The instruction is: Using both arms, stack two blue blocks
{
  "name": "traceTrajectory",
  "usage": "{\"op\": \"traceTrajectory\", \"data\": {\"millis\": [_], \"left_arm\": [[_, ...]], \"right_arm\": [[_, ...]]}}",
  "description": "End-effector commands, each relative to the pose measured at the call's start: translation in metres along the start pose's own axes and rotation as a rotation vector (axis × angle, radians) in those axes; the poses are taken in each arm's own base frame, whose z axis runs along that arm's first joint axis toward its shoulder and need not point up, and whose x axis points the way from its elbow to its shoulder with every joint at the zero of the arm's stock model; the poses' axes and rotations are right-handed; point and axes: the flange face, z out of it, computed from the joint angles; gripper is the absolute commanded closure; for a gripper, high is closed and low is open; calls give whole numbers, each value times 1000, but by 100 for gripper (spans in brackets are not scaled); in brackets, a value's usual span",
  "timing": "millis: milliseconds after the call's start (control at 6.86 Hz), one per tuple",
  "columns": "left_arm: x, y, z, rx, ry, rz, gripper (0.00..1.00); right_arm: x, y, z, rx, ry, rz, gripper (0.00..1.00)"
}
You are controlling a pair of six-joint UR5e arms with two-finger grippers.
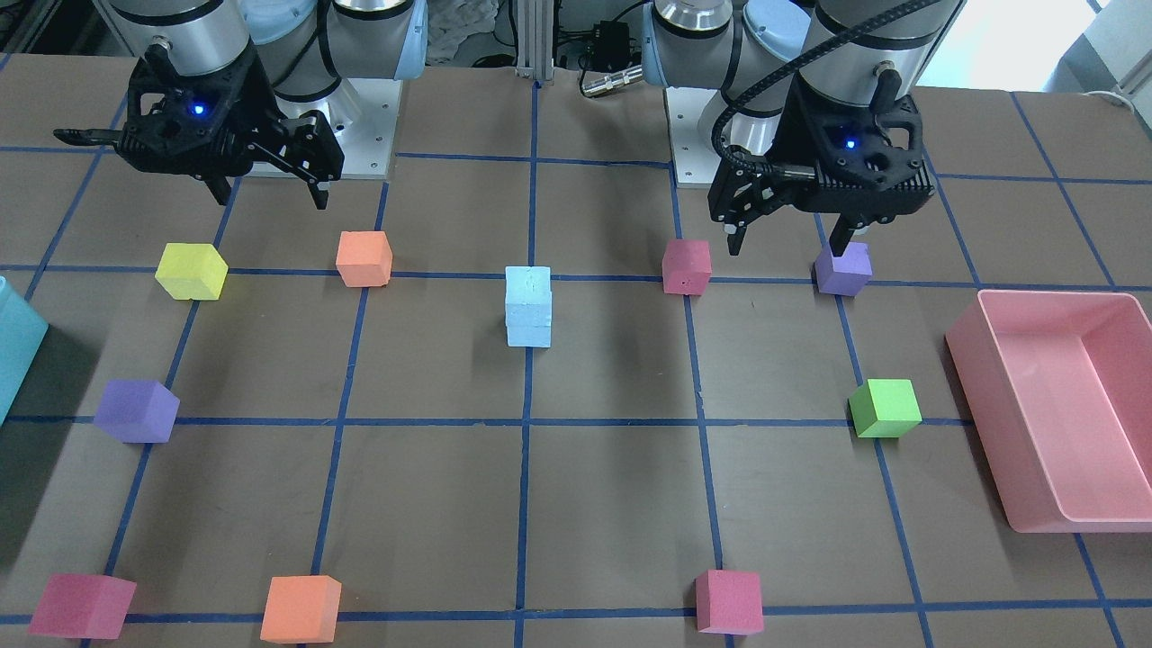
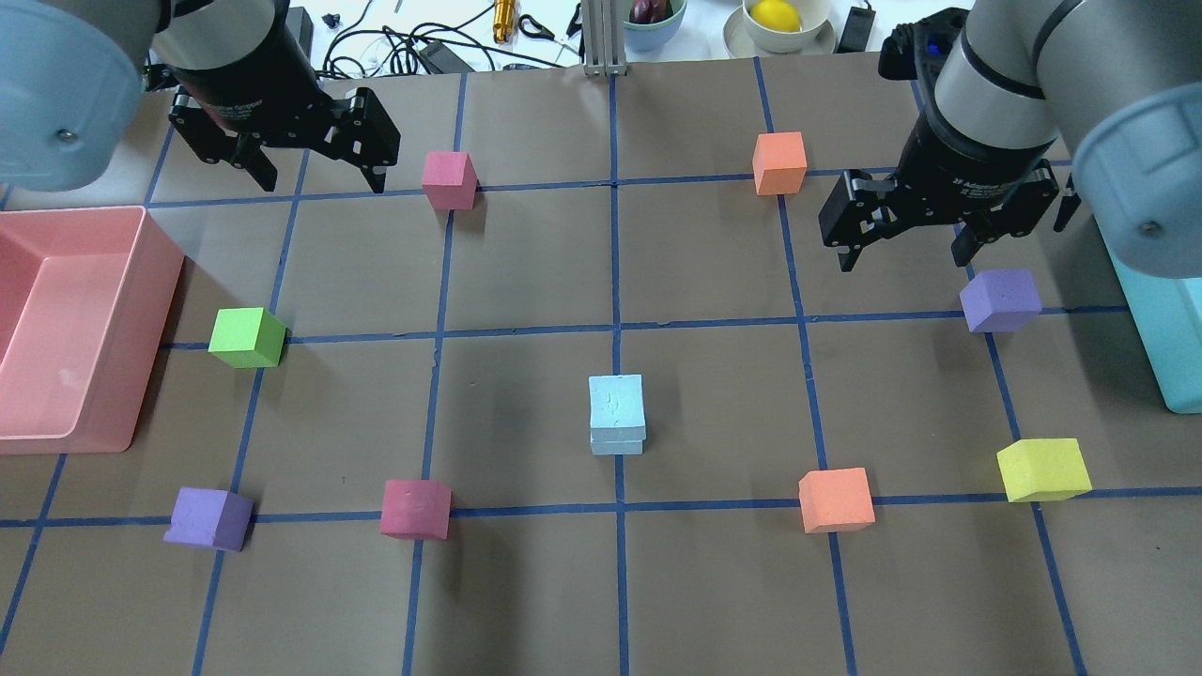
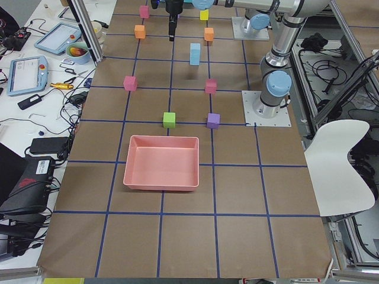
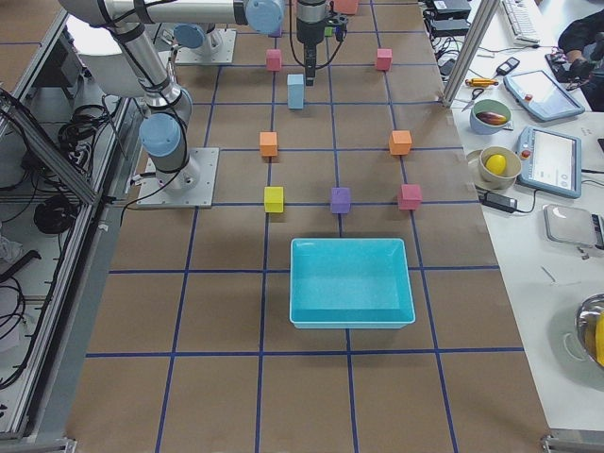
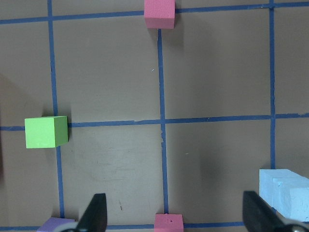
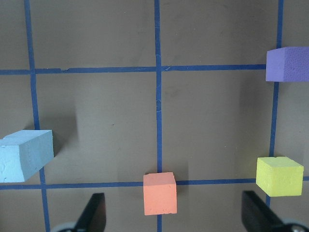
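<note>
The two blue blocks (image 2: 617, 413) stand stacked one on the other at the table's middle, on a blue grid line, and also show in the front view (image 1: 528, 306). My left gripper (image 2: 323, 183) is open and empty, raised high over the left half, well apart from the stack; in the front view it (image 1: 786, 245) hangs above a purple cube (image 1: 843, 268). My right gripper (image 2: 901, 261) is open and empty, raised over the right half (image 1: 270, 200). The left wrist view shows the stack (image 5: 285, 193) at its lower right; the right wrist view shows it (image 6: 24, 154) at its left.
A pink tray (image 2: 141, 282) sits at the left edge, a teal container (image 2: 1174, 347) at the right edge. Loose cubes ring the stack: green (image 2: 247, 338), pink (image 2: 415, 508), purple (image 2: 1000, 300), orange (image 2: 836, 499), yellow (image 2: 1042, 468) and others.
</note>
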Motion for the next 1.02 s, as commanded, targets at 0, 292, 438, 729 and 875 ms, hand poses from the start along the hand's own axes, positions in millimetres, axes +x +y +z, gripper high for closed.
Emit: {"op": "traceTrajectory", "data": {"millis": [0,292,438,729,875], "left_arm": [[-7,1,-3,6,-9,-9,0],[-7,0,-1,8,-1,-15,0],[-8,1,-2,11,0,-14,0],[-6,4,-2,8,2,-12,0],[-2,7,4,-5,1,-5,0]], "right_arm": [[0,0,0,0,0,0,0],[0,0,0,0,5,0,0],[0,0,0,0,5,0,0],[0,0,0,-1,6,-2,0],[0,0,0,-1,6,-2,0]]}}
